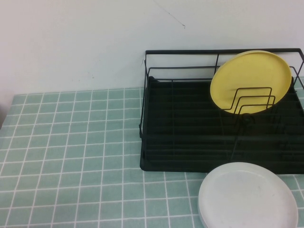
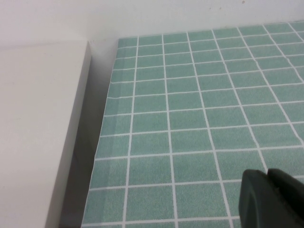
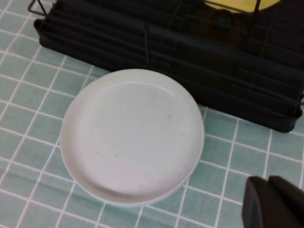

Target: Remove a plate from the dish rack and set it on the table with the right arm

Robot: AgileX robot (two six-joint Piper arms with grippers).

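Note:
The white plate lies flat on the green grid table, just in front of the black wire dish rack. It also shows in the right wrist view, with the rack behind it. My right gripper is shut and empty, above the cloth beside the plate and apart from it. My left gripper is shut and empty over bare cloth near the table's left edge. Neither gripper shows in the high view.
A yellow plate stands upright in the rack's loop dividers at the right. A pale wall or panel borders the table's left edge. A white wall stands behind the table.

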